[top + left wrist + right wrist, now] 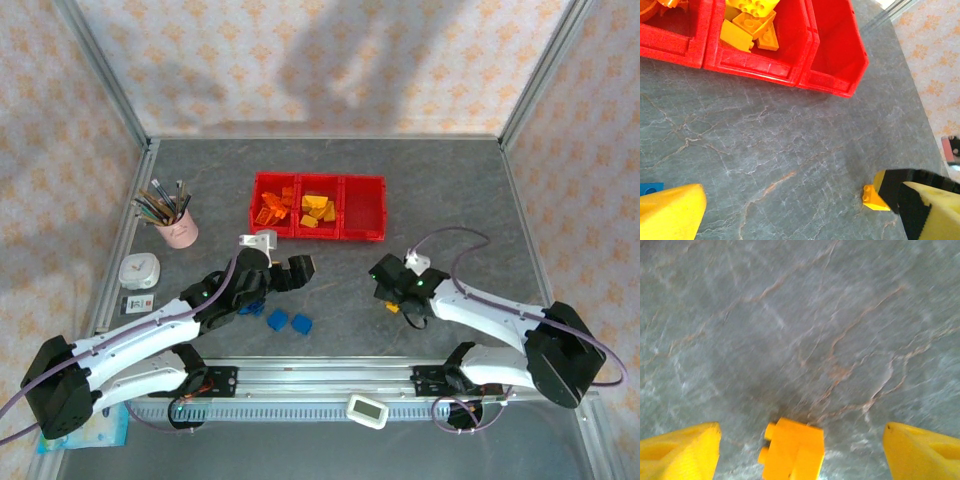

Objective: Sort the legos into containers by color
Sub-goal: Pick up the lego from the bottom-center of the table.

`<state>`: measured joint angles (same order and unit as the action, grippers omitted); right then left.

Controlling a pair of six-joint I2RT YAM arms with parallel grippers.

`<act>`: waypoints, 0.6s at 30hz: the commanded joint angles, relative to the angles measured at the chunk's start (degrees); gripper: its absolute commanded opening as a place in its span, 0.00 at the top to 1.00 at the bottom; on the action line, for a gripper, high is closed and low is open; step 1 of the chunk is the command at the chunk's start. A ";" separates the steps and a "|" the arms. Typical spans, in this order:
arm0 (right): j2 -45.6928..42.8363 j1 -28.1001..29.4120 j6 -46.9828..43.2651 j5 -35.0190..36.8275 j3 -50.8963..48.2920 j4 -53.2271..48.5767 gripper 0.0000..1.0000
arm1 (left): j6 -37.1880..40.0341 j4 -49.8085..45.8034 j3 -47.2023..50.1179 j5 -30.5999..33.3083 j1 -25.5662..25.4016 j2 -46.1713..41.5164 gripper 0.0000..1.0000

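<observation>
The red containers [320, 207] stand in a row at mid-table. Their left bin holds orange legos [272, 207], the middle bin yellow ones [315, 210] [752, 22], and the right bin [832, 55] shows nothing inside. My right gripper [391, 298] [801, 429] is open low over the table, its yellow fingers either side of a yellow lego [794, 452] [394, 308] with gaps on both sides. My left gripper [297, 270] [805, 220] is open above bare table. Blue legos [278, 319] lie near the left arm. The same yellow lego [874, 197] lies well away from the left gripper.
A pink pencil cup [178, 228] and a small white box [139, 271] stand at the left. A white device [367, 410] sits on the front rail. Metal posts and patterned walls close the table's sides and back. A blue brick [650, 188] peeks in at the left edge.
</observation>
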<state>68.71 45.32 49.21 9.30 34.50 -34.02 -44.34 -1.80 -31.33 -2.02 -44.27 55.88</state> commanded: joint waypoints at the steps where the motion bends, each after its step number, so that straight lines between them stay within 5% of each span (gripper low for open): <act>1: 1.28 1.35 4.33 -0.31 -1.43 2.28 0.20 | -0.92 1.98 1.01 1.87 -0.53 0.11 0.01; 18: 7.12 3.69 4.33 1.51 -2.21 6.15 0.43 | -1.37 0.13 1.28 3.68 -0.47 -0.90 0.01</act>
<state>75.24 48.73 53.39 8.80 32.95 -28.88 -45.08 -1.85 -30.89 -0.36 -44.27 55.86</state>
